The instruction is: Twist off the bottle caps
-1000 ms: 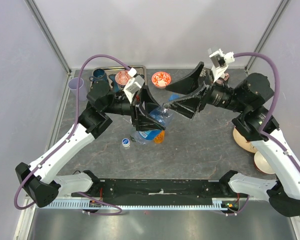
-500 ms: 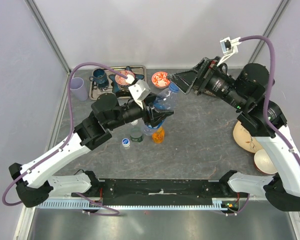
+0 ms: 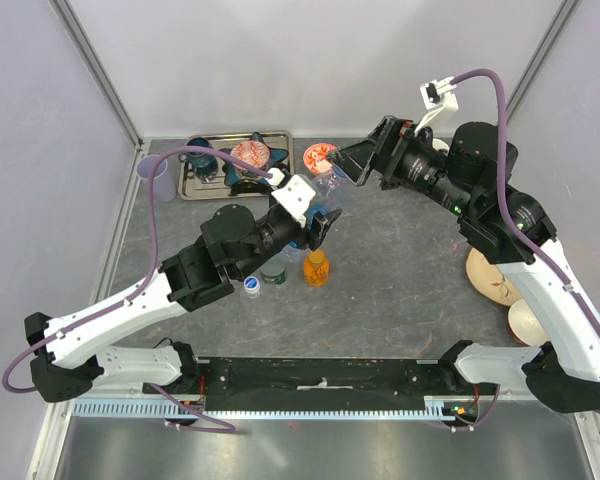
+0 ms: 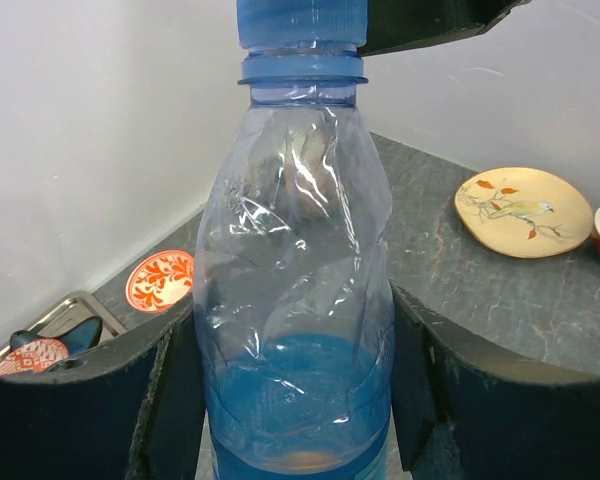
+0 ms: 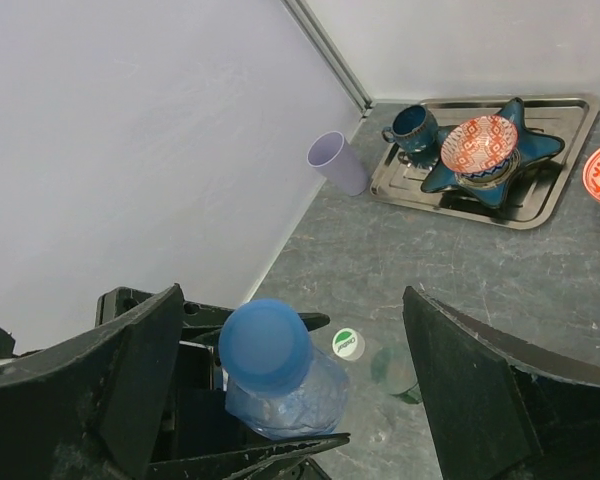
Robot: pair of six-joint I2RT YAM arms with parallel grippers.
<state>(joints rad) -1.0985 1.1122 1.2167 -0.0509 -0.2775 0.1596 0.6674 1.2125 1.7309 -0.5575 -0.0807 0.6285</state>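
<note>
The left gripper (image 4: 295,360) is clamped on the lower body of the blue bottle (image 4: 300,250). The bottle is thin, translucent, blue-tinted plastic, and its crinkled wall is dented and creased. The gripper's curved black fingers (image 4: 80,400) press in from either side. The bottle is held off the table, over its middle, with the round, smooth-topped blue cap (image 5: 265,338) screwed on above a neck ring. The right gripper (image 5: 292,300) hangs over it from the far right with its jaws spread wide. One broad black finger is to each side of the cap and neither is closed on it; whether one brushes the cap I cannot tell. On the grey, marbled table (image 3: 400,290), just near of the held bottle, stands the orange bottle (image 3: 316,270). Left of it is a clear bottle (image 3: 274,270) with a white-and-green cap (image 5: 348,343), partly hidden by the left arm. Further left is a white-and-blue cap (image 3: 250,286). At the far left a metal tray (image 5: 550,200) holds a star-shaped blue dish (image 5: 525,160), a red patterned bowl (image 5: 480,145) and a dark blue mug (image 5: 413,128). A lilac cup (image 5: 338,162) stands left of the tray and a red patterned saucer (image 4: 160,280) lies right of it. A bird-painted plate (image 4: 523,210) lies far off at the right.
</note>
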